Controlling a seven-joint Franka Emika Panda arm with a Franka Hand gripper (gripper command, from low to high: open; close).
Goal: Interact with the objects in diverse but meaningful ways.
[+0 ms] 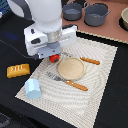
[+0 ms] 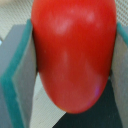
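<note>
Firmly pinched by the gripper (image 1: 53, 56), the tomato (image 2: 75, 50) hangs at ten o'clock of the bare plate (image 1: 70, 68).

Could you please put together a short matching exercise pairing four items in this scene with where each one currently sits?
Things:
1. red tomato
2. orange bread slab
3. pale carton
4. round plate

Places:
A. off the mat, at the exterior view's left
B. between the gripper fingers
C. middle of the placemat, between fork and knife
D. mat's near corner at the exterior view's left

Pairs: 1-B, 2-A, 3-D, 4-C
</note>
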